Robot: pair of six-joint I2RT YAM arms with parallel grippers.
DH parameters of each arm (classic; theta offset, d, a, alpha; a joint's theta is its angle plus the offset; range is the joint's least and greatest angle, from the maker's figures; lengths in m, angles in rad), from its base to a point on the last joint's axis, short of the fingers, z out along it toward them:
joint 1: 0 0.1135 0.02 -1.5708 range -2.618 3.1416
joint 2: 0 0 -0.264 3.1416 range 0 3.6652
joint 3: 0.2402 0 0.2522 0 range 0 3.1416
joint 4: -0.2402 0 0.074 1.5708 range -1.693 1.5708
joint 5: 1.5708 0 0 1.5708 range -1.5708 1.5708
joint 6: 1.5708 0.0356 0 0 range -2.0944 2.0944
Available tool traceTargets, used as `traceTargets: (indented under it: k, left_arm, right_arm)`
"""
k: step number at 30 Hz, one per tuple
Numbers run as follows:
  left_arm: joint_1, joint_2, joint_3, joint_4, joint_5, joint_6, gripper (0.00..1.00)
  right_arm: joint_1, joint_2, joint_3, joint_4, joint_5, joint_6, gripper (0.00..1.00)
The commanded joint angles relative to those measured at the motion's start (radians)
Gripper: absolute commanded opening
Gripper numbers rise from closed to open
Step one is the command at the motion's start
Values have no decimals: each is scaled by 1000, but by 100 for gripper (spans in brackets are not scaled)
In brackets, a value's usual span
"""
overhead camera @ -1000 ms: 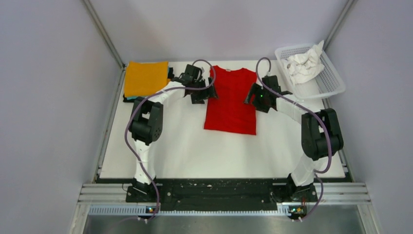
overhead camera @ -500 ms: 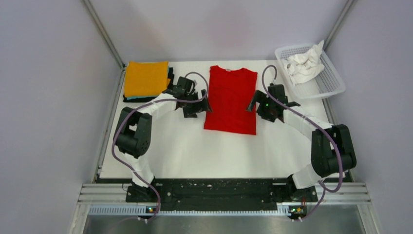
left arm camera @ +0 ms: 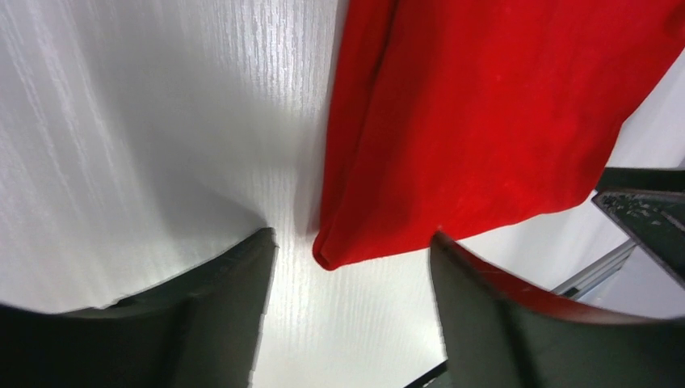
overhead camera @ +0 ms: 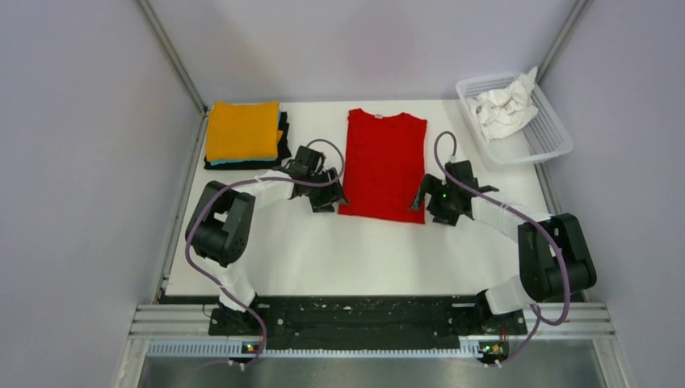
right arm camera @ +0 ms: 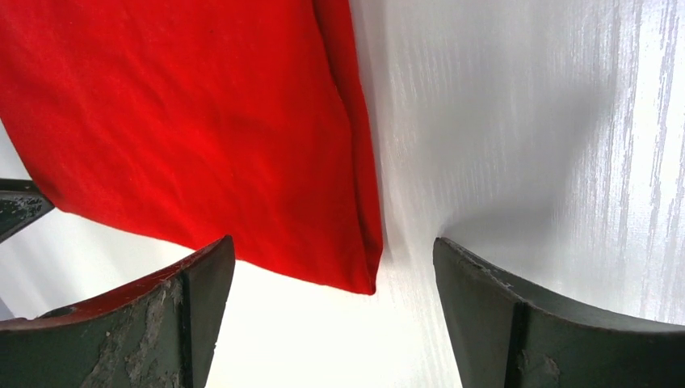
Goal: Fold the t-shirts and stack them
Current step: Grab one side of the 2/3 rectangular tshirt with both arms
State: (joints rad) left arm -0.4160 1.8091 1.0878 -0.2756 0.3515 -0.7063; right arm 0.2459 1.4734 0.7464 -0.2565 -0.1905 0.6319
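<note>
Presently: red t-shirt [overhead camera: 383, 166] flat at worktop [overhead camera: 323, 250] centre, sides folded in, collar far. Step in hand, by judgement: grasping near hem corners for the crosswise fold. Left gripper [left arm camera: 351, 267] and right gripper [right arm camera: 333, 267] low, one at each near corner — jaws spread, holding nothing. Next move calls for closing on both corners and carrying hem toward collar.

The white table [overhead camera: 323, 250] has three things lying on it. A red t-shirt [overhead camera: 384, 166] lies flat in the middle, closer to the far side. A pile of folded t-shirts [overhead camera: 245, 153] sits in the far left corner, with an orange t-shirt [overhead camera: 241, 129] on top. A white basket [overhead camera: 557, 133] with little holes sits at the far right corner.
</note>
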Motion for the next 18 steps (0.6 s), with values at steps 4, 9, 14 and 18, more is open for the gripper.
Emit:
traceTargets:
  k: [4, 9, 14, 18]
  left_arm:
    - [-29, 17, -29, 46, 4, -18, 50]
    - [-33, 29, -41, 33, -17, -19, 38]
    - [-38, 35, -48, 20, -28, -24, 29]
    - [-38, 38, -43, 25, -56, -38, 0]
  right_arm:
    - [-5, -45, -35, -14, -5, 10, 89]
    - [-6, -56, -43, -19, -1, 9, 89]
    - [-5, -54, -49, -21, -15, 3, 88]
    - [-5, -52, -67, -21, -56, 0, 82]
